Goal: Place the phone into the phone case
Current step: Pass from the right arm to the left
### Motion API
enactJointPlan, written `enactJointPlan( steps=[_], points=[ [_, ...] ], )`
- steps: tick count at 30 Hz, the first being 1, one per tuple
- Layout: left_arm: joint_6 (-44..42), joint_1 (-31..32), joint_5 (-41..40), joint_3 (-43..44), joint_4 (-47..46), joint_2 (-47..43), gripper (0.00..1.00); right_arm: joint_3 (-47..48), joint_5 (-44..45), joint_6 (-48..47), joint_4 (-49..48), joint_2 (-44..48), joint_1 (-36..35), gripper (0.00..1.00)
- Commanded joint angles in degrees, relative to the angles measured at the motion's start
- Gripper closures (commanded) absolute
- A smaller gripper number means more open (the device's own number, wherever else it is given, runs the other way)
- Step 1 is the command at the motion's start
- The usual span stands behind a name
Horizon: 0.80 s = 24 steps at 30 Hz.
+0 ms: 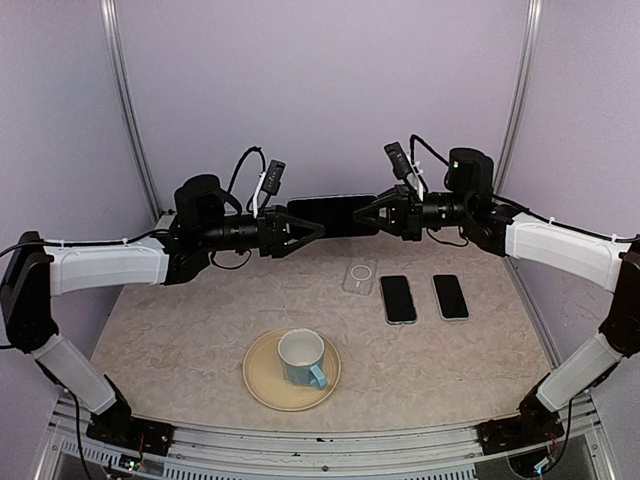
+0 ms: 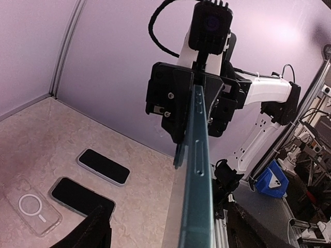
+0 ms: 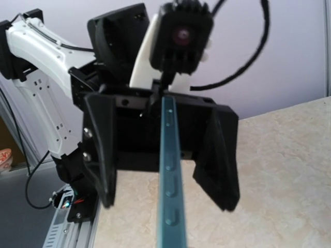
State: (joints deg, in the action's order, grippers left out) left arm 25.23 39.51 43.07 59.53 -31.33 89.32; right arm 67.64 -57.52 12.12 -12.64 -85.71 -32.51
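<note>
Phone: the phone (image 1: 338,213) is in the air above the far half of the table (image 1: 180,330), bridging the two grippers.
Right gripper: the right gripper (image 1: 368,215) is clamped tight on the phone's right end.
Left gripper: the left gripper (image 1: 312,228) straddles the phone's left end. Its jaws are apart, with a gap on each side of the phone in the right wrist view, so it is not gripping.
Case: the clear case (image 1: 360,277) lies flat on the table, below the phone and nearer the arm bases.
Key relation: the phone's long axis runs left to right, while the case's runs roughly near to far, so they are crossed. The right gripper is the one nearer the case.
Other items: two spare phones (image 1: 425,297) lie just right of the case. A mug (image 1: 302,358) stands on a plate (image 1: 262,385).
Unclear: both ends of the phone are hidden inside the fingers. Which face of the case is up cannot be told.
</note>
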Motion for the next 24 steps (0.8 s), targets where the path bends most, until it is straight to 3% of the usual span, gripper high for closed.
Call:
enactJointPlan(
  steps=[1, 8, 14, 19, 24],
  points=[
    [1.37, 0.74, 2.75, 2.25, -3.51, 1.35, 0.29, 1.17, -2.06, 1.38, -4.49, -1.12, -0.59, 1.00],
    [2.15, 0.66, 3.95, 2.69, -5.07, 2.24, 0.50, 1.07, -1.99, 1.48, -4.38, -1.88, -0.61, 1.00],
    [2.33, 0.66, 4.77, 3.00, -5.12, 2.47, 0.54, 1.46, -1.81, 1.48, -4.20, -2.25, -0.62, 1.00],
    [3.05, 0.81, 6.11, 3.48, -5.18, 3.27, 0.75, 1.78, -1.85, 1.63, -4.02, -2.78, -0.62, 1.00],
    [2.91, 0.95, 6.76, 3.36, -4.98, 3.79, 0.89, 2.27, -1.70, 1.46, -3.27, -3.13, -0.62, 1.00]
  ],
)
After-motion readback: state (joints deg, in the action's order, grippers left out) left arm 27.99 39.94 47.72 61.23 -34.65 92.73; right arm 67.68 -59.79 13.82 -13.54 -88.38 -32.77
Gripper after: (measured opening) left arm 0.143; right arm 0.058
